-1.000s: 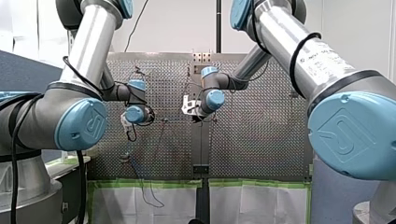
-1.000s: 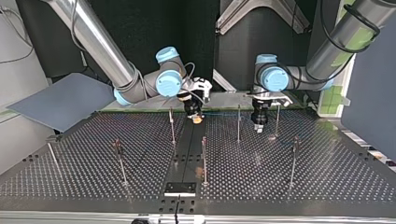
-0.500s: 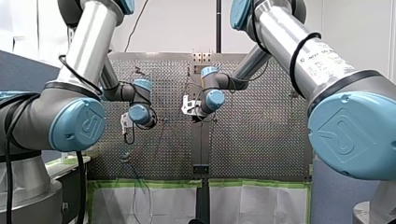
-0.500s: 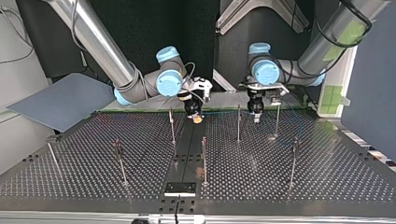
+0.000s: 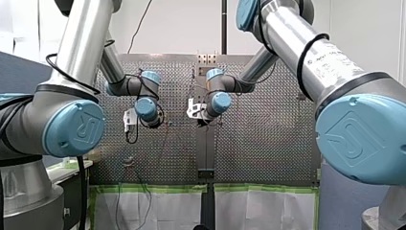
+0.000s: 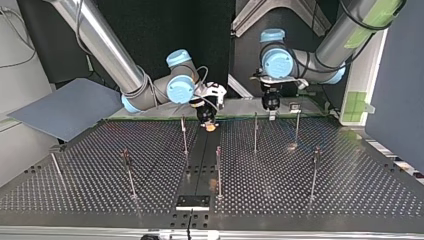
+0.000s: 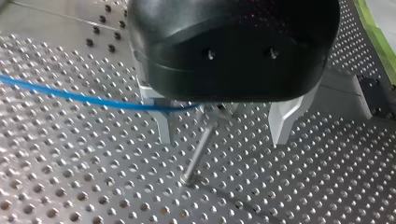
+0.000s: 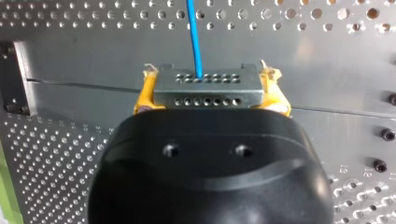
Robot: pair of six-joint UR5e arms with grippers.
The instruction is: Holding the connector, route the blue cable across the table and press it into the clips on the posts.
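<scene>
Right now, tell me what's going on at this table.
My right gripper is shut on the grey connector, yellow pads on either side, with the blue cable running out of it across the perforated table. My left gripper hangs open over a thin post, which stands between its fingers; the cable passes by one finger towards the post's top. Whether it sits in the clip there I cannot tell.

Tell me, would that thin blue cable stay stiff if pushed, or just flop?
Probably floppy: the cable is thin and curves gently toward the post. Leaving the connector it runs straight, likely only because it is pulled taut. It probably weighs very little.
</scene>
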